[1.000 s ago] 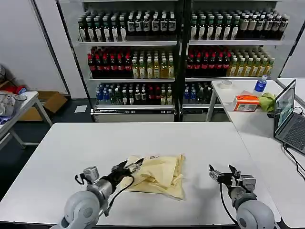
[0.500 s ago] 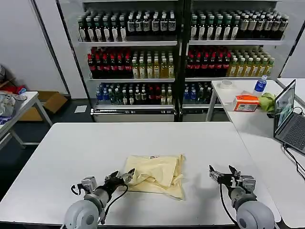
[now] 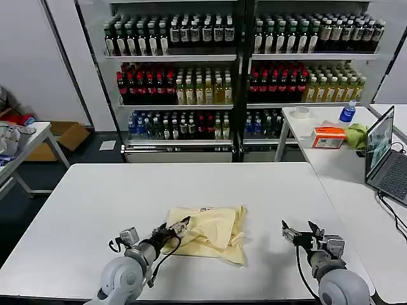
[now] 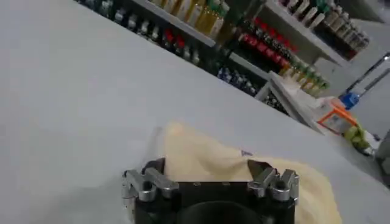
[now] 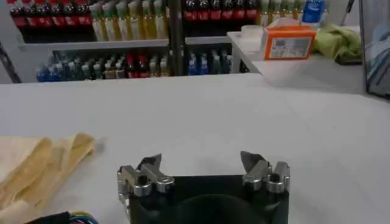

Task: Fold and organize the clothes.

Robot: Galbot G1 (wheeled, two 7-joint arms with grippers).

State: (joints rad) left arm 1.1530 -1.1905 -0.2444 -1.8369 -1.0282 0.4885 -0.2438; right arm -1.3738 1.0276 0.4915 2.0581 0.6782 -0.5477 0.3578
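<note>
The clothes are one pale cream-yellow T-shirt (image 3: pixel 213 232), folded into a loose rectangle in the middle of the white table (image 3: pixel 95 190). My left gripper (image 3: pixel 176 227) is open at the shirt's left edge, low over the table. In the left wrist view the shirt (image 4: pixel 201 157) lies between and just beyond the spread fingertips of the left gripper (image 4: pixel 206 168). My right gripper (image 3: pixel 299 231) rests open over bare table to the right of the shirt. In the right wrist view nothing sits between the fingers of the right gripper (image 5: pixel 201 161), and the shirt (image 5: pixel 36 167) lies off to one side.
Shelves of bottles (image 3: pixel 191 82) stand behind the table. A side table at the right carries a laptop (image 3: pixel 385 155), an orange box (image 3: pixel 329 136), a green cloth (image 3: pixel 357 135) and a blue bottle (image 3: pixel 348 112). A grey-white cloth heap (image 3: pixel 9 136) lies on a table at the far left.
My left gripper drew back off the shirt toward the table's near edge, then came forward again to the shirt's left edge. The right gripper barely shifted.
</note>
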